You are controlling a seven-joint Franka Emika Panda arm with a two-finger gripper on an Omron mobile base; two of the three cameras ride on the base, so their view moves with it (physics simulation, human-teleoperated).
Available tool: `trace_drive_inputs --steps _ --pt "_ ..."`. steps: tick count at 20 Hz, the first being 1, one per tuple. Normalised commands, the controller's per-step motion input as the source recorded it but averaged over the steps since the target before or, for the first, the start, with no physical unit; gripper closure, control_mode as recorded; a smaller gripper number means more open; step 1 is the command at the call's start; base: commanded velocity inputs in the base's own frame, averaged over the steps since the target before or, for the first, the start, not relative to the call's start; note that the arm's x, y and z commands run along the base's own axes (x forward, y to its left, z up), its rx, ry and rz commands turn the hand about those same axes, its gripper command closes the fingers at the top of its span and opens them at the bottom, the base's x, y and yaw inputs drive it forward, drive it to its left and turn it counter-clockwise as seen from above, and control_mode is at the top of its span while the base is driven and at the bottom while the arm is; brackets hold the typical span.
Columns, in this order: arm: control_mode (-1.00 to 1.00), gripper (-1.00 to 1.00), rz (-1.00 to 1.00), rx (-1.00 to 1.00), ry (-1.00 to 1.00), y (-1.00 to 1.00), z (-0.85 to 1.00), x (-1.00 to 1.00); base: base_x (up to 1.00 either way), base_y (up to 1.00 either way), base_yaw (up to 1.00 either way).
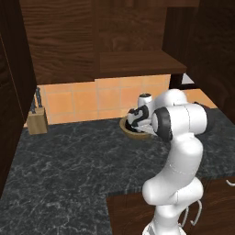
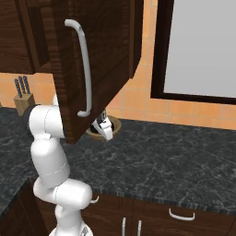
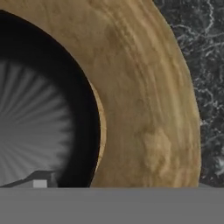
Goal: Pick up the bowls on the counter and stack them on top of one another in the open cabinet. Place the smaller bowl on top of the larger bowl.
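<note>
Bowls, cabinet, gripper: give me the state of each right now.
smaller bowl: nested inside the larger bowl.
larger bowl: upright on the counter, not in the cabinet.
open cabinet: door swung open, visible shelf bare.
gripper: low over the bowls; open or shut unclear.

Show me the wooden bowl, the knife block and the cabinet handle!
wooden bowl (image 3: 148, 109): hand view, its thick tan rim.
knife block (image 1: 37, 122): left base view, its front face.
cabinet handle (image 2: 85, 69): right base view, middle of the bar.

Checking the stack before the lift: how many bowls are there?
2. The black bowl sits inside the wooden bowl, which rests on the counter under the hand.
</note>
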Motion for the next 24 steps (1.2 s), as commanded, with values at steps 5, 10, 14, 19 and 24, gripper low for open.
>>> trace_drive_inputs --steps 5,10,14,19,24 --pt "-1.00 1.00 0.00 0.00 0.00 0.00 -0.11 0.00 0.00 0.00 0.00" --pt "-1.00 1.00 0.00 0.01 -0.11 0.00 0.32 -0.25 0.00 0.00 0.00" --pt "-1.00 1.00 0.00 0.01 -0.35 0.00 0.73 -0.92 0.00 0.00 0.00" --pt "-1.00 1.00 0.00 0.00 -0.44 0.00 1.00 -1.00 0.00 0.00 0.00" --pt "-1.00 1.00 -0.01 0.00 -0.48 0.07 1.00 -1.00 0.00 0.00 0.00"
